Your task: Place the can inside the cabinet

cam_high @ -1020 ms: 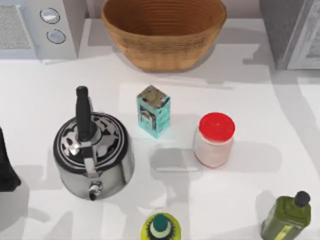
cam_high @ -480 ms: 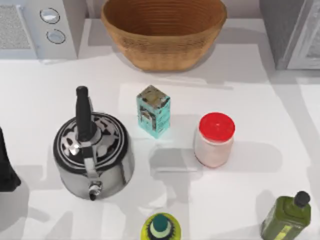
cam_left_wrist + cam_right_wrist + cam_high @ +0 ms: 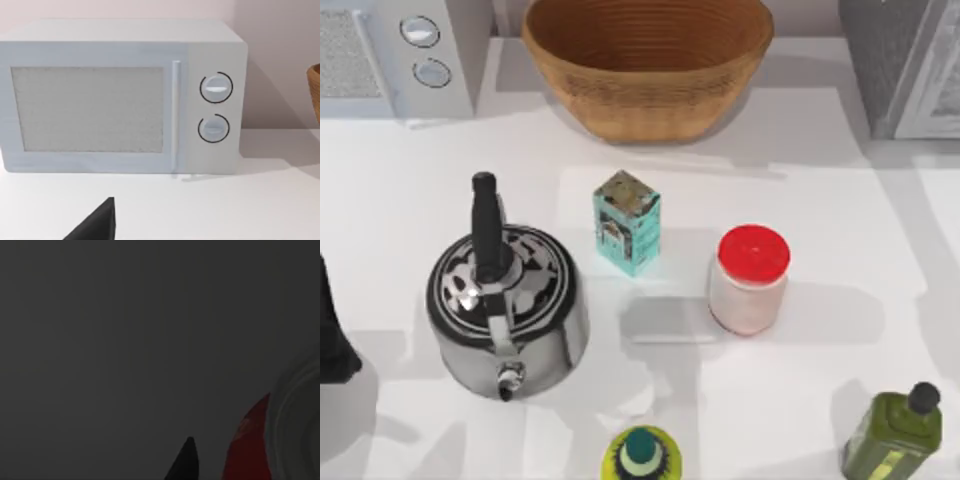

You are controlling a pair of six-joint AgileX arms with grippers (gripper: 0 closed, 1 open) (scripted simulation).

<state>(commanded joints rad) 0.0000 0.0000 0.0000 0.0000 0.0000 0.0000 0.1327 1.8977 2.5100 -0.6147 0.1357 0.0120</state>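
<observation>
Though I couldn't tell either tool's spread, the can (image 3: 247, 440) beside my right tool (image 3: 186, 462) looked light, slick and dentable, best gripped mid-body, while my left tool (image 3: 97, 225) hung parked at the surface's left.

Glossy metal kettle (image 3: 507, 310); woven basket (image 3: 648, 62)

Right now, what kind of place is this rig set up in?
Probably a simulated kitchen counter: a white microwave with two knobs, a steel kettle, a wicker basket and an oil bottle on a white table.
</observation>
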